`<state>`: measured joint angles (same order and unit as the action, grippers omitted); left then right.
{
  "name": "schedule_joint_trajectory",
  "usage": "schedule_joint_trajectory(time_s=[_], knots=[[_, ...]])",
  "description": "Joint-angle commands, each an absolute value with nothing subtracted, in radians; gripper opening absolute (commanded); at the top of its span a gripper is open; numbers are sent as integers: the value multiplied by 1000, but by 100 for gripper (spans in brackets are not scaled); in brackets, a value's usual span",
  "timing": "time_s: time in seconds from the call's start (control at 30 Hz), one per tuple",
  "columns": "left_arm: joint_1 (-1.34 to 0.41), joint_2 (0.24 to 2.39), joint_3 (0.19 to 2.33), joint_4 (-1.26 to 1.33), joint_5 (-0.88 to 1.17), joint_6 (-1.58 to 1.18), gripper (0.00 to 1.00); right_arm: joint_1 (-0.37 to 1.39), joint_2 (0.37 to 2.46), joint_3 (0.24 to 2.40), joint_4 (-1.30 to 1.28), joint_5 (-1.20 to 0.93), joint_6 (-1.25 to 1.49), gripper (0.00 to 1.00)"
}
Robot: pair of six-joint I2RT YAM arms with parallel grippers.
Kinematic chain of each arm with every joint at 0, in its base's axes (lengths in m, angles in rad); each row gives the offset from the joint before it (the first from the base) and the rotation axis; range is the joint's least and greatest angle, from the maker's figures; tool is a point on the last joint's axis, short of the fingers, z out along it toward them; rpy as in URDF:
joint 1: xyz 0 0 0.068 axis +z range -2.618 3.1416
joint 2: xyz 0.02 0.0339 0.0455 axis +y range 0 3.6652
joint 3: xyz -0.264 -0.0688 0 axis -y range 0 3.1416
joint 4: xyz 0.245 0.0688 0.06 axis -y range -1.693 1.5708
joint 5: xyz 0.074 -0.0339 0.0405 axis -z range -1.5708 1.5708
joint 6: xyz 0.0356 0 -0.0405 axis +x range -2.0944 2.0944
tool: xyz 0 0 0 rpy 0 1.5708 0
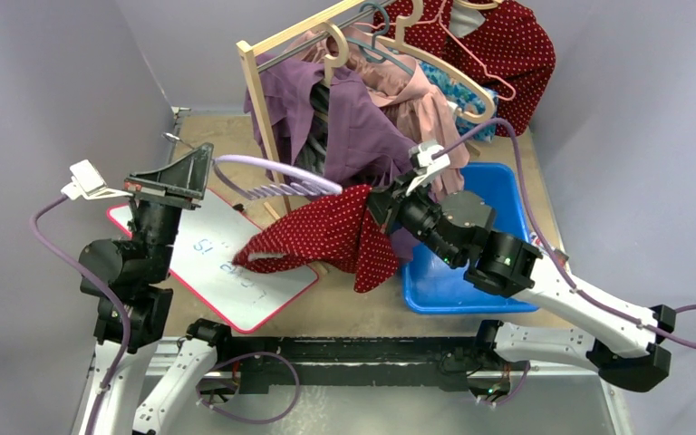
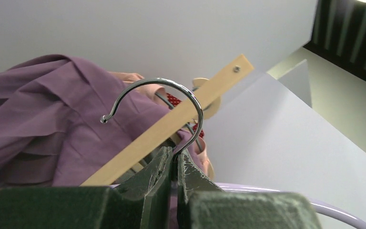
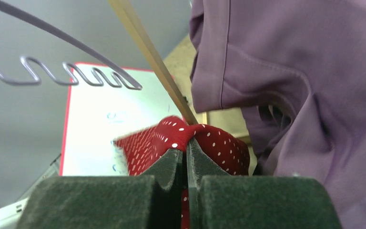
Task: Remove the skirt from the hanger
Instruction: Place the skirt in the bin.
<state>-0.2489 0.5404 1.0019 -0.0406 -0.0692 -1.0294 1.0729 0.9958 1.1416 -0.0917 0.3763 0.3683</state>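
The skirt (image 1: pixel 326 234) is red with white dots and hangs bunched below a lilac plastic hanger (image 1: pixel 276 178). My right gripper (image 1: pixel 382 201) is shut on the skirt's right end; in the right wrist view the fabric (image 3: pixel 181 138) is pinched between the jaws, with the hanger's notched bar (image 3: pixel 76 74) above left and apart from it. My left gripper (image 1: pixel 201 163) is shut on the hanger's metal hook; in the left wrist view the hook (image 2: pixel 171 100) curves up out of the closed jaws.
A wooden clothes rack (image 1: pixel 258 91) stands behind with a purple garment (image 1: pixel 353 118), a pink one and a red dotted one on hangers. A blue bin (image 1: pixel 471 272) sits at the right. A red-edged whiteboard (image 1: pixel 208 263) lies on the table under the skirt's left end.
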Motion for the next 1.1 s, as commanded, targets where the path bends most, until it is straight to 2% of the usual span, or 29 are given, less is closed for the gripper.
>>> schedule_joint_trajectory(time_s=[0.0,0.2,0.37,0.47,0.63,0.87,1.07], knots=[[-242,545,1051,120,49,-1007,0,1071,971,1252,-44,428,298,0],[-242,529,1122,-25,1,-815,0,1071,880,1289,-158,450,314,0],[-242,525,1143,-127,-80,-709,0,1071,819,1411,-321,482,304,0],[-242,525,1127,-135,-90,-693,0,1071,811,1593,-489,586,222,0],[-242,524,1125,-144,-92,-690,0,1071,822,1822,-612,731,115,0],[-242,520,1137,-165,-97,-692,0,1071,821,1905,-578,875,-28,0],[-242,524,1144,-166,-92,-707,0,1071,840,1793,-435,946,-125,0]])
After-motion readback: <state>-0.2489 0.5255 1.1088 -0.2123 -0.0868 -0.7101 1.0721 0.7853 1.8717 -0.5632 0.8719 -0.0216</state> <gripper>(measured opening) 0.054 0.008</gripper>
